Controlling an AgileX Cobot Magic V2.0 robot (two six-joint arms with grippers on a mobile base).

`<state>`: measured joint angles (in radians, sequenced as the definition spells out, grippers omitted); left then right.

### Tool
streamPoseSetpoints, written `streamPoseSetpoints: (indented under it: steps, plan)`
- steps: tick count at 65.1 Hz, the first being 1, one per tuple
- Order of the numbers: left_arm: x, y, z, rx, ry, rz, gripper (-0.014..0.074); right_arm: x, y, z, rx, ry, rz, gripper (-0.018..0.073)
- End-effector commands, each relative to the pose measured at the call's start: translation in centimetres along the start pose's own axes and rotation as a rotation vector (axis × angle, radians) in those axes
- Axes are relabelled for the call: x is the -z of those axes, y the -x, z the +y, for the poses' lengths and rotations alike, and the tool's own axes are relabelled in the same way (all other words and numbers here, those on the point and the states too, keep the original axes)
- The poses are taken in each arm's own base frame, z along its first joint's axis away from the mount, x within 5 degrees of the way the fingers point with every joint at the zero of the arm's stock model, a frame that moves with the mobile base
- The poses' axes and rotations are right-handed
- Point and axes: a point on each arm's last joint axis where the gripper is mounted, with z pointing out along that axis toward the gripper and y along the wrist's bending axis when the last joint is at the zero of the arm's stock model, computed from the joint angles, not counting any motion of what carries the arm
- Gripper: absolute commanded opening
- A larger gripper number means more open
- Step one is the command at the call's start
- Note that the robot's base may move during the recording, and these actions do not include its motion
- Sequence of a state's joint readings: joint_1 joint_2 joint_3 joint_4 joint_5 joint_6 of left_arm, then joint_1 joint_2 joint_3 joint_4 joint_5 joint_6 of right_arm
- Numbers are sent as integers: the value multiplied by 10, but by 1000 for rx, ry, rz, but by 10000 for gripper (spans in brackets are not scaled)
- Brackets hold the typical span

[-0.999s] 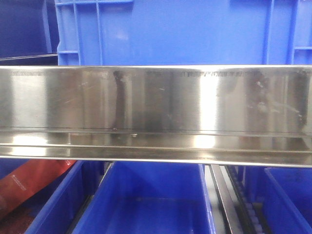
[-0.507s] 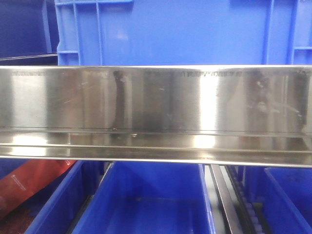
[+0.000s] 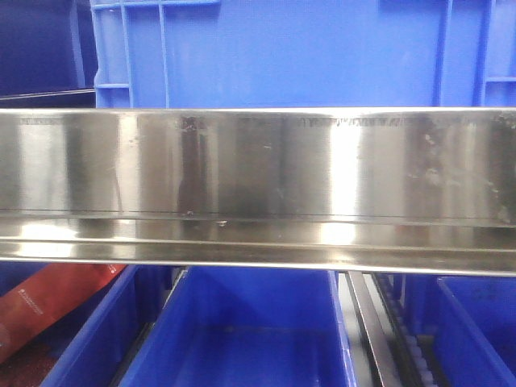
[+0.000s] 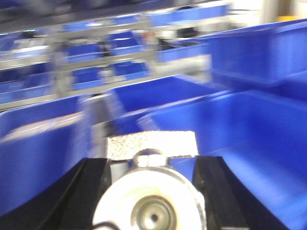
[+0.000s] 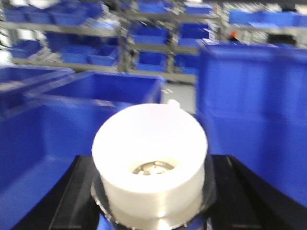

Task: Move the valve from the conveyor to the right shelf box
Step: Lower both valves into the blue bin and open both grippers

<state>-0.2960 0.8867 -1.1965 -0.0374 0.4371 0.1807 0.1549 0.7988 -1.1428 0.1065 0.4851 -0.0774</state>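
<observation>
— Valves, one to each arm? Where does the task's thing sit?

— Between jaws, not on the conveyor, which no view shows. The right gripper has its jaws parted only as wide as the right valve, whose white round body fills the gap, its open end turned up at the wrist camera. The left gripper likewise closes on the left valve, a pale disc with a metal centre and a rough silver block behind it.

— Which arm seems better placed for the right shelf box?

— Probably the right one. Ahead of it and to its left lies an open blue box; a tall blue wall stands close on its right. Which of these is the target cannot be told, since both wrist views are blurred.

— And the front view?

— Only a steel shelf rail, with a light-blue box above it and blue boxes and something red beneath it; neither arm appears there.
</observation>
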Motion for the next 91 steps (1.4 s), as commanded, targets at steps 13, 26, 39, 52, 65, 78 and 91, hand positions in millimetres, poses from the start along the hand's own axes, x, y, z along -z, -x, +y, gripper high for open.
streamPoseSetpoints:
  steps: [13, 26, 39, 52, 65, 78, 91]
  plan:
    - [-98, 46, -36, 5, -170, 21, -111, -68, 45, 41, 5, 201, -62, -154]
    - [-166, 27, -65, -8, -232, 116, -111, -125, 20, 73, 21, 283, 80, -154]
    - [-209, -15, -81, -7, -257, 248, -111, -170, -20, 85, 38, 288, 236, -154]
    - [-235, -46, -90, -10, -270, 338, -111, -198, -49, 91, 49, 286, 337, -154]
    - [-245, -61, -95, -11, -276, 383, -104, -215, -70, 95, 56, 283, 404, -149]
    - [-246, -63, -95, -10, -278, 393, 218, -216, -74, 95, 59, 285, 435, 92]
    - [-246, -62, -95, -10, -278, 391, 489, -212, -72, 94, 60, 286, 437, 512]
